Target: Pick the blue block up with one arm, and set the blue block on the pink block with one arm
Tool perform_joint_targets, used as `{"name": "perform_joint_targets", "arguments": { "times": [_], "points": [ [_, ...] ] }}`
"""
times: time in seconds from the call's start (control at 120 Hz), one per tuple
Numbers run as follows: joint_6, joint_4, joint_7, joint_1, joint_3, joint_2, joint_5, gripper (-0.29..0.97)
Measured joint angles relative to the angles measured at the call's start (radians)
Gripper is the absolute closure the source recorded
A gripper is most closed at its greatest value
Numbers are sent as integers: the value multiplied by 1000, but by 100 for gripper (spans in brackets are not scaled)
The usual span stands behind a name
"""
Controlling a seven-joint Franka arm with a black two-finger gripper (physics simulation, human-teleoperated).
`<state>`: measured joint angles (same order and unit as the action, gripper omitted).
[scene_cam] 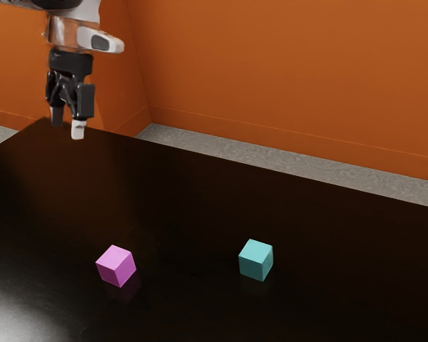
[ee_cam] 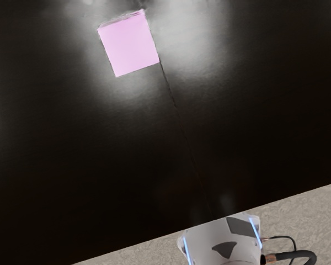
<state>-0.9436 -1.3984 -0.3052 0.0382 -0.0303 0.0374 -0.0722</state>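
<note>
Progress on the task is judged to be at the very start: nothing has been lifted and nothing stacked. The gripper [scene_cam: 66, 127] is seen high above the far corner of the table [scene_cam: 200, 185], at the exterior view's upper left, with its two fingers parted and nothing held between them.

The blue block [scene_cam: 256, 258], more teal than blue in this light, is found resting flat on the dark tabletop toward the near edge, well apart from the claw. The pink block [scene_cam: 116, 265] sits on the same surface to the exterior view's left of it, the two kept well apart with bare table between them. Nothing is carried on the pink block's top face.

So all of it is left to be done: the blue block has to be reached, gripped, raised, carried across and set down on the pink one.

From the wrist view, the pink block [ee_cam: 128, 51] is picked out below and ahead of the hand, with the arm's pale base [ee_cam: 223, 245] at the table's edge. An orange wall [scene_cam: 285, 64] and a grey strip of floor [scene_cam: 307, 167] are seen behind the table. No obstacle is seen between the claw and either block; the path is judged to be free.
</note>
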Motion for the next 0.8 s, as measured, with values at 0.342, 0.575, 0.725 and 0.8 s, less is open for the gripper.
{"name": "perform_joint_targets", "arguments": {
  "times": [0.342,0.575,0.725,0.8],
  "points": [
    [-312,167,-250,-184,174,49,17,0],
    [-404,-12,-310,-623,720,-40,-27,0],
    [-484,-219,-377,-1504,1374,-708,408,0],
    [-507,-185,-448,-1657,1584,-810,558,0]
  ]
}}
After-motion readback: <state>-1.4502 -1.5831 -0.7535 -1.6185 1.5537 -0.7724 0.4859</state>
